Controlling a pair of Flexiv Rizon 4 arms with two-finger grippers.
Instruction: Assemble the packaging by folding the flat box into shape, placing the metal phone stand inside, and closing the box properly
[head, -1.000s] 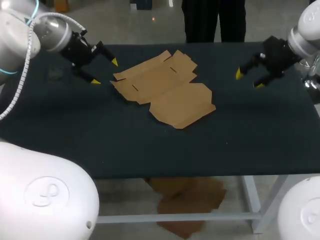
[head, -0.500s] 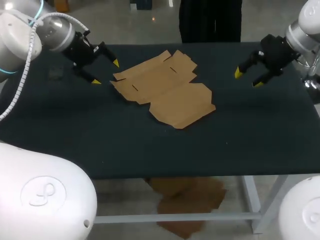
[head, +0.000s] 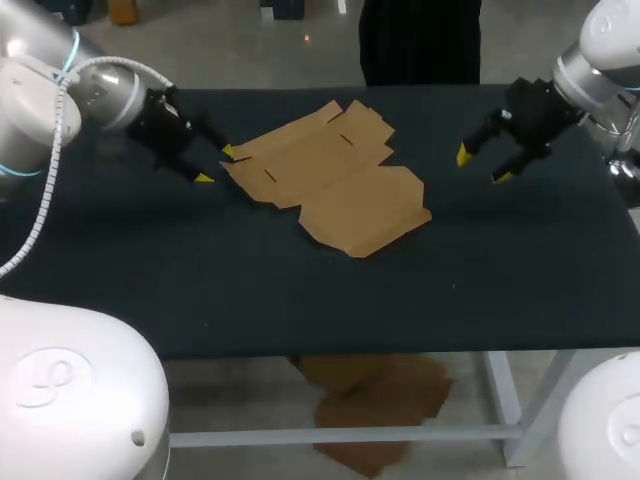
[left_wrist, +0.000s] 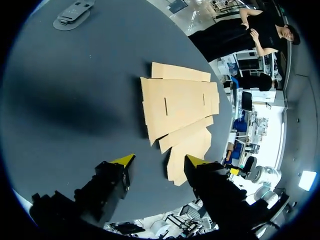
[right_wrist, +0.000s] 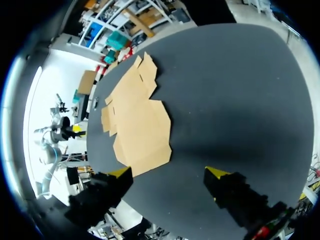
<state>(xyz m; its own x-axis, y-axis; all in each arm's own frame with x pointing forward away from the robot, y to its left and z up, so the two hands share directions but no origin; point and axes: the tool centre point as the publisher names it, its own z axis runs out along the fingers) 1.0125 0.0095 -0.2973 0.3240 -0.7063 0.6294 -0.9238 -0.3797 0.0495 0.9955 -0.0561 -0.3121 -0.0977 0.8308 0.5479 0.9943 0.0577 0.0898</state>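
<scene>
The flat brown cardboard box (head: 330, 180) lies unfolded on the dark table, a little behind its middle. My left gripper (head: 216, 164) hovers at the box's left edge, fingers apart, one yellow tip right by the cardboard. In the left wrist view the cardboard (left_wrist: 177, 107) lies just ahead of that gripper (left_wrist: 159, 160), with one corner reaching between its fingertips. The grey metal phone stand (left_wrist: 72, 14) rests on the table far beyond, off to the side. My right gripper (head: 481, 166) hangs open to the right of the box, which lies ahead of the gripper (right_wrist: 167, 172) in the right wrist view as a brown sheet (right_wrist: 137, 125).
The dark tabletop (head: 300, 290) runs wide between the cardboard and the front edge. Its far edge passes close behind the box's back flaps.
My left gripper has dropped and slid right to the cardboard's left edge, and its fingers stand closer together. My right gripper has shifted slightly left towards the box.
</scene>
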